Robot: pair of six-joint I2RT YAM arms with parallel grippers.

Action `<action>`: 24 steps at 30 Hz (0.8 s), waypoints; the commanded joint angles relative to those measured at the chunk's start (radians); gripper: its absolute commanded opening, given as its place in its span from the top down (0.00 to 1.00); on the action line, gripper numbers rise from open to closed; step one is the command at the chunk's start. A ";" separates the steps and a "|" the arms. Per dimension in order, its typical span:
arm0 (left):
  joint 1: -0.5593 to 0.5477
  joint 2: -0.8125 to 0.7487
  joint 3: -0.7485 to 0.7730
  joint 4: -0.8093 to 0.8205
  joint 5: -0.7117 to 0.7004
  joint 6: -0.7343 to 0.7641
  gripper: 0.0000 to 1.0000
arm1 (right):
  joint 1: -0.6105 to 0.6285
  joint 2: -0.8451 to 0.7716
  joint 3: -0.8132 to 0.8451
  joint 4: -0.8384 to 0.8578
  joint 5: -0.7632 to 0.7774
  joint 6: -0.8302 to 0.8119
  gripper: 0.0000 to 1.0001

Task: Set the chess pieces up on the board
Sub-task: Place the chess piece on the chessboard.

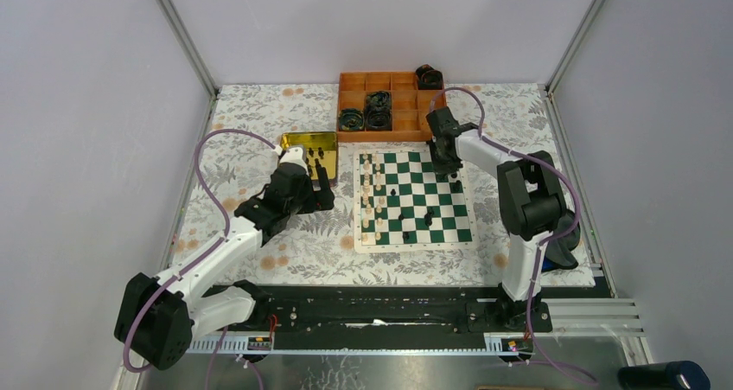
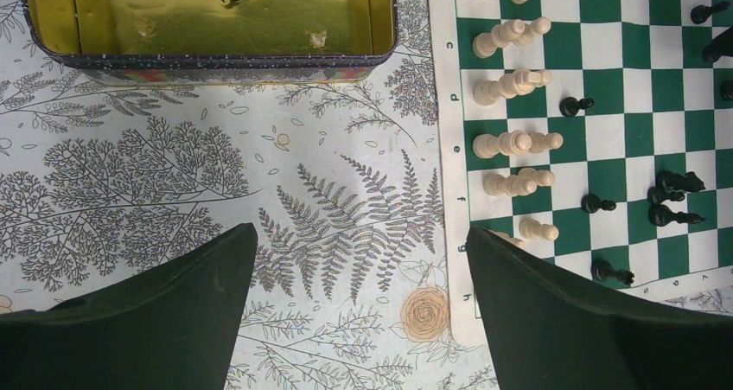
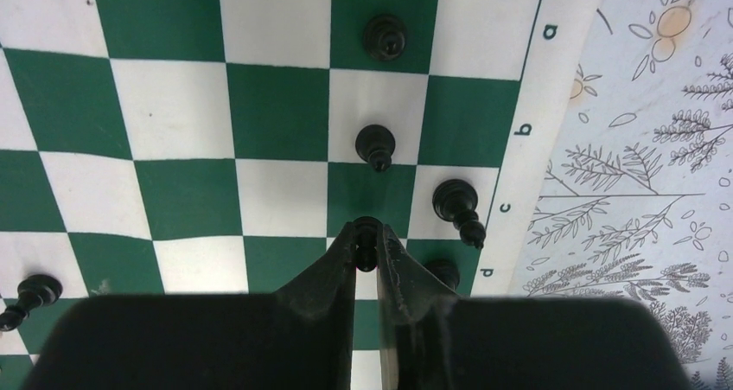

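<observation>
Right claw [image 3: 368, 241] narrow, pinching black pawn [image 3: 366, 227] over board [image 3: 277, 105], lower centre of frame. Left claw [image 2: 361, 234] wide, empty, over tabletop [image 2: 130, 174] below yellow tin [image 2: 207, 61].

Each arm [image 1: 220, 250] has white links, black joints and a lilac cable [image 1: 200, 167]. The left gripper [image 2: 359, 234] has black wedge fingers [image 2: 173, 312].

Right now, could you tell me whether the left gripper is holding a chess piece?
No, the left gripper stands wide open above the patterned tablecloth, with nothing between its jaws.
</observation>
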 commanded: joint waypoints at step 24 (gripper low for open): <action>-0.007 0.011 0.004 0.036 -0.001 0.027 0.01 | -0.021 0.016 0.062 0.024 -0.017 0.007 0.58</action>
